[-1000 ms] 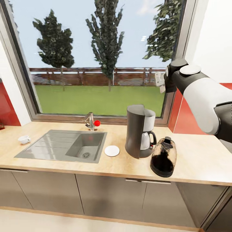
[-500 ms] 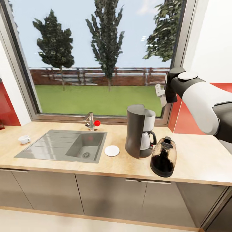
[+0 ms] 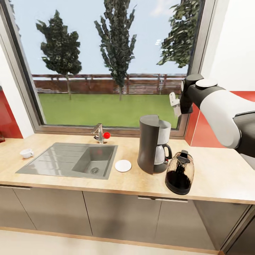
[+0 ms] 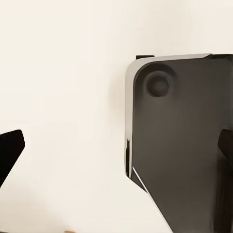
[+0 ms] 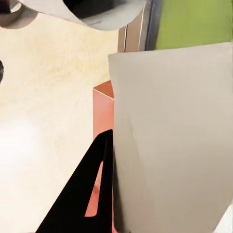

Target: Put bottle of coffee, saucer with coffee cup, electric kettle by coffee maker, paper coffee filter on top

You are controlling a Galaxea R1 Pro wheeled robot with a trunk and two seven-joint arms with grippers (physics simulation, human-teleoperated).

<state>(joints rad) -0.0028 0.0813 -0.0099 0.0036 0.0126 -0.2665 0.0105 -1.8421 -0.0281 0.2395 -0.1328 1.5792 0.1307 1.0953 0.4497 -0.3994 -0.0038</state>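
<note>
The dark coffee maker (image 3: 153,143) stands on the wooden countertop (image 3: 219,173), right of the sink. A glass electric kettle (image 3: 179,172) with a dark base sits just to its front right. To its left, by the sink's corner, lies a white saucer (image 3: 123,165). The small white coffee cup (image 3: 26,153) rests far left on the counter. My right gripper (image 3: 176,103) hangs above and to the right of the coffee maker, shut on a pale paper coffee filter (image 5: 174,136). The filter lies against one dark finger (image 5: 87,194). My left gripper (image 4: 116,150) is open, nothing between its fingers.
A steel sink (image 3: 71,164) with a tap (image 3: 99,132) takes up the counter's left half. Behind runs a large window, its frame (image 3: 193,53) close to my raised right arm. A red wall panel (image 3: 202,131) backs the counter's right end.
My right gripper has come down and slightly left with the filter, closer to the coffee maker's top. Everything on the counter stays put.
</note>
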